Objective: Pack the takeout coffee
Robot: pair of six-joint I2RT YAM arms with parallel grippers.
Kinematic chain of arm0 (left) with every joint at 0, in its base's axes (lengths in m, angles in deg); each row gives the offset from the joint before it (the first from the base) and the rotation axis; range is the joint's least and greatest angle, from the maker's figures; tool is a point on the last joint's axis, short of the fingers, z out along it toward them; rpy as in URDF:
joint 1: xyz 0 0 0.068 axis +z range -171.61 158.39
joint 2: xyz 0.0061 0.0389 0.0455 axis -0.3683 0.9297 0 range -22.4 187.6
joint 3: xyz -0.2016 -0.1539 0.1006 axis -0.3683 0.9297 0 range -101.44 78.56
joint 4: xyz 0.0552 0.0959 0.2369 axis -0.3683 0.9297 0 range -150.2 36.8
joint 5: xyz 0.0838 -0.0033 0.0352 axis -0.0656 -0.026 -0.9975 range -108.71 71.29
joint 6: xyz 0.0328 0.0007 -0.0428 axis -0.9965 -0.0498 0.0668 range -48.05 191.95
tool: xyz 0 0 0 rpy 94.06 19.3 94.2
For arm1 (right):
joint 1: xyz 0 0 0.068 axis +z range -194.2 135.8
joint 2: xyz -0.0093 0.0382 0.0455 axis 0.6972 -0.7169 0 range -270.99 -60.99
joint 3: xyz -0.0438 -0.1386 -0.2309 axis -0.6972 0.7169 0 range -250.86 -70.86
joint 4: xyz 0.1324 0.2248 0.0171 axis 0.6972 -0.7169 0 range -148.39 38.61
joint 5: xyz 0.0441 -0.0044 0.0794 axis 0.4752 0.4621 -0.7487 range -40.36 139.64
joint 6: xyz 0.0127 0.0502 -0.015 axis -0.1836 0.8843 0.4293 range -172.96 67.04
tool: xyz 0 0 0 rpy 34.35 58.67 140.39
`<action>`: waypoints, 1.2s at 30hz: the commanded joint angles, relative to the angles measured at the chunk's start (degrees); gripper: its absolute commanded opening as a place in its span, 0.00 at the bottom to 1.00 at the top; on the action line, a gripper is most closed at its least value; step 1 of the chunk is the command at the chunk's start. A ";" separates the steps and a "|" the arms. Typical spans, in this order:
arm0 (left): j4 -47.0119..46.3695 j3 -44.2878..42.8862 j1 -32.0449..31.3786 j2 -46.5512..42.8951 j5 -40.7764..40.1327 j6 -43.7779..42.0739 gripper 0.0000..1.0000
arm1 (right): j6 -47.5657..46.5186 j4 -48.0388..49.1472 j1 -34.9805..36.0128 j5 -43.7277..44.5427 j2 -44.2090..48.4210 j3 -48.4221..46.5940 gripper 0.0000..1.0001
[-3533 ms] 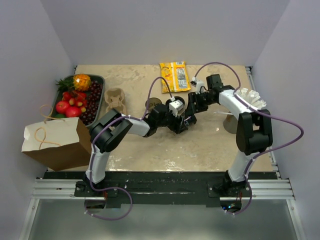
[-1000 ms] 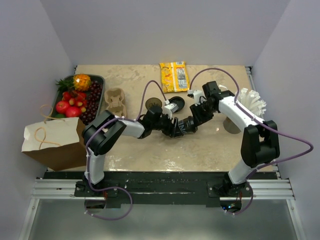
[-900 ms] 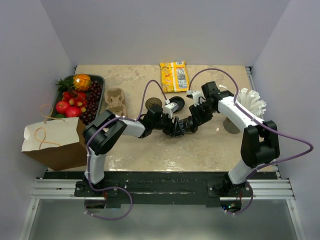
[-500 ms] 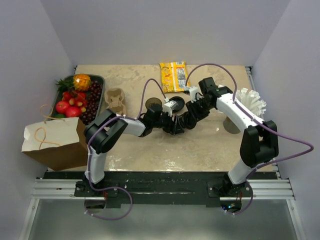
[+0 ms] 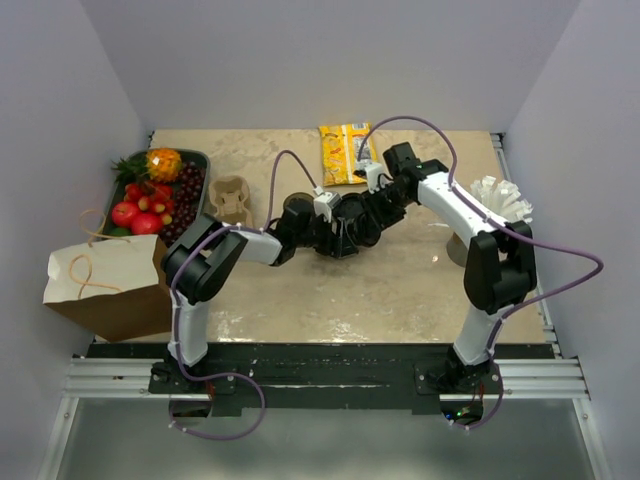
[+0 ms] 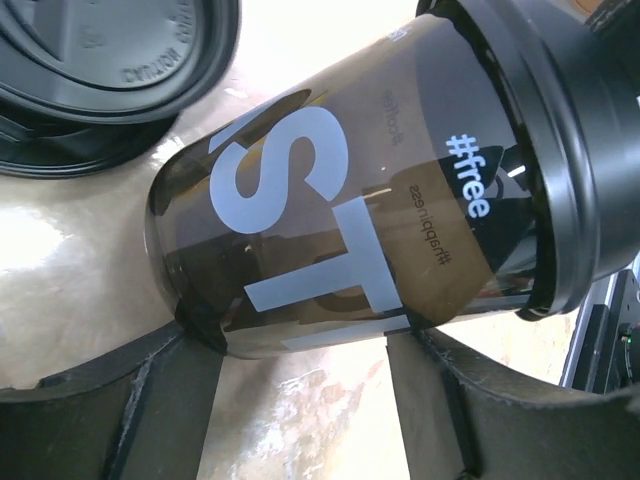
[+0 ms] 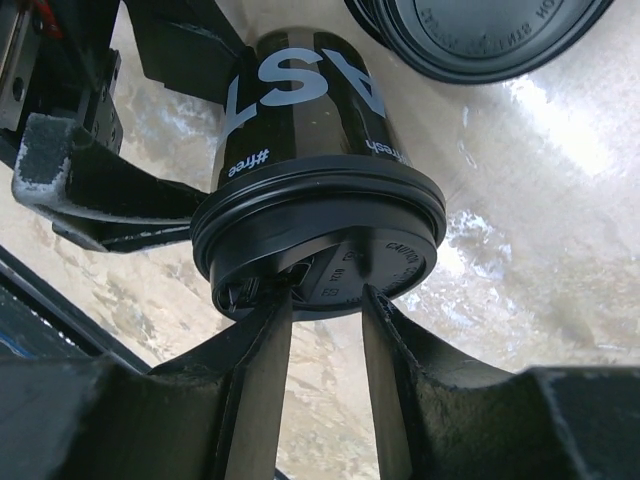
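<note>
Left end effector (image 6: 295, 345) clasps the black cup (image 6: 330, 200) near its base, cup tilted, mid worktop (image 5: 400, 290). Right end effector (image 7: 318, 300) sits against the cup's lid (image 7: 320, 215); gripping or not, cannot tell. Second lid (image 6: 100, 70) just beside.

1. Both arms reach in and meet mid-table, with the left gripper (image 5: 335, 228) and right gripper (image 5: 372, 212) crowding one dark coffee cup (image 5: 352, 213).
2. A second dark cup (image 5: 296, 206) stands just behind that one.
3. The fruit tray (image 5: 197, 157) and paper bag (image 5: 110, 285) are far left, and a yellow snack packet (image 5: 343, 152) lies at the back.
</note>
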 commanded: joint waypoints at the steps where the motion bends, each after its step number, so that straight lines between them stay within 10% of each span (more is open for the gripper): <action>1: 5.60 -1.12 -0.36 -1.07 -0.52 -0.23 0.71 | 1.71 3.62 2.19 -2.91 -1.81 -3.38 0.40; 36: 25.04 0.45 1.05 -2.21 0.09 -8.67 1.00 | 3.99 5.55 2.80 -5.37 -8.31 -11.20 0.42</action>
